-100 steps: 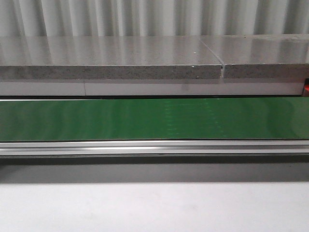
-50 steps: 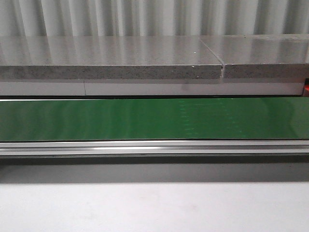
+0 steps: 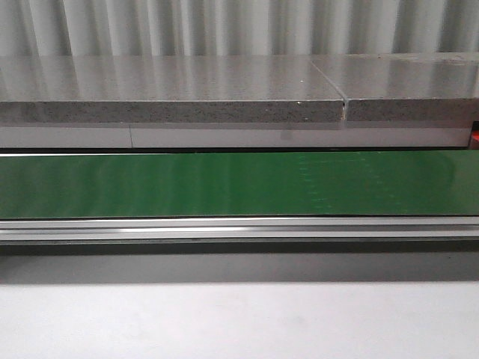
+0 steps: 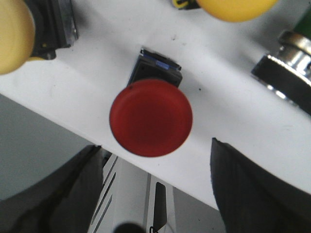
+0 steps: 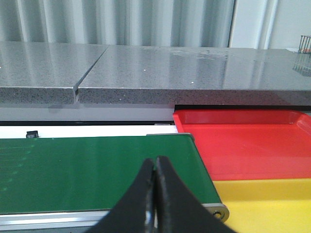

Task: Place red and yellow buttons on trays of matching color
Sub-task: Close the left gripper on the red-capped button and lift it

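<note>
In the left wrist view a red button [image 4: 150, 118] with a dark base stands on a white surface [image 4: 228, 121]. My left gripper [image 4: 154, 162] hangs open just over it, one dark finger on either side and nothing held. Parts of two yellow buttons [image 4: 12, 36] [image 4: 235, 7] show near the picture's edges. The right wrist view has my right gripper [image 5: 156, 161] shut and empty over the green belt [image 5: 97, 170]. Beyond the belt's end lie the red tray [image 5: 243, 141] and the yellow tray [image 5: 265, 204], side by side. No gripper or button shows in the front view.
A shiny metal part [image 4: 286, 63] stands near the red button. In the front view the green belt [image 3: 239, 183] runs across, with its aluminium rail [image 3: 239, 228] in front, a grey stone counter [image 3: 172, 90] behind and a white table [image 3: 239, 321] nearest.
Faint marks on the green belt have drifted to the right. Nothing else in the front view differs.
</note>
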`<state>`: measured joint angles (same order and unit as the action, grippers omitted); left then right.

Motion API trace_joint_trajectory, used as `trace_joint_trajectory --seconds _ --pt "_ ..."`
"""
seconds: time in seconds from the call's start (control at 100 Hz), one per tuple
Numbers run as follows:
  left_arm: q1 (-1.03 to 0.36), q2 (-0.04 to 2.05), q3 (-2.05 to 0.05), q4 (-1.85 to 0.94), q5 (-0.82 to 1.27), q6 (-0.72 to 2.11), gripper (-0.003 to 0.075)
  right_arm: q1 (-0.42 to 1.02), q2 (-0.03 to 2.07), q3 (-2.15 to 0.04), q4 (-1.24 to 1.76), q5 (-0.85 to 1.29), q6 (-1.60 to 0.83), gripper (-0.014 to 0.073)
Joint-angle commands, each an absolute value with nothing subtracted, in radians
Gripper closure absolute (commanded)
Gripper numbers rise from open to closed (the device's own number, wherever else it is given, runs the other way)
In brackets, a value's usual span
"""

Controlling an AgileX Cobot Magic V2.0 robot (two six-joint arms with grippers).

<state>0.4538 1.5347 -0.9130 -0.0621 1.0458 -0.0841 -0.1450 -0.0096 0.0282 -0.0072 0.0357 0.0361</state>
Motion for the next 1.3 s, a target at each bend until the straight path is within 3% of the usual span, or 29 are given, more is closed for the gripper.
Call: trace_joint_trajectory --seconds 0.0,0.19,0.54,1.03,1.29 --pt "0.456 1.533 -0.944 -0.069 1.002 -0.084 0.0269 -0.151 -0.026 0.023 -0.006 -0.046 0.036 0.065" --pt "0.456 1.535 -0.953 -0.073 0.948 -0.084 0.0307 -0.151 -0.026 0.023 -0.006 -0.046 0.036 0.065" --pt "0.456 1.535 -0.958 -0.073 0.966 -0.084 0.056 -0.151 -0.026 0.023 -0.006 -0.046 0.036 0.065" --pt "0.456 1.336 -1.049 -0.066 1.122 -0.025 0.0566 -0.151 -0.026 0.023 -0.006 -0.046 0.036 0.065" --pt "0.415 1.313 -1.213 -0.067 1.213 -0.025 0.0566 -0.151 -0.026 0.023 -0.006 -0.046 0.036 0.065"
